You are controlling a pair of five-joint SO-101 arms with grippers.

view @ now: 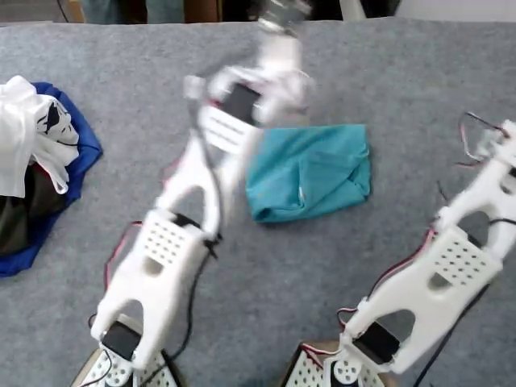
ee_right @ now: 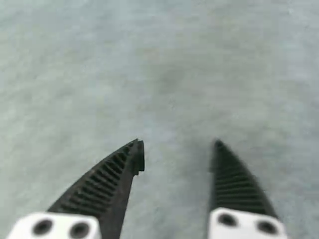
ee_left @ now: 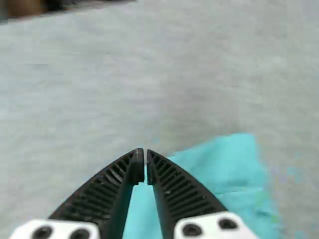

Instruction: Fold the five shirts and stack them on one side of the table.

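Lying beneath closed L gripper [ee_left: 145,165]: teal shirt [ee_left: 227,172]

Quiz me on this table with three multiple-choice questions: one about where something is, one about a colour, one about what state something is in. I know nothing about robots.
1. Where does the heap of loose shirts lie?
A) at the left edge of the table
B) in the middle
C) beneath the right arm

2. What colour is the folded shirt in the middle?
A) red
B) teal
C) yellow

3. What state is the right gripper in?
A) shut on a shirt
B) shut, empty
C) open, empty

Answers:
1 A: the high view shows white, blue and dark cloth bunched at that edge.
2 B: the high view shows it plainly teal against the grey cover.
3 C: its own wrist view shows the two fingers apart, with bare table between them.
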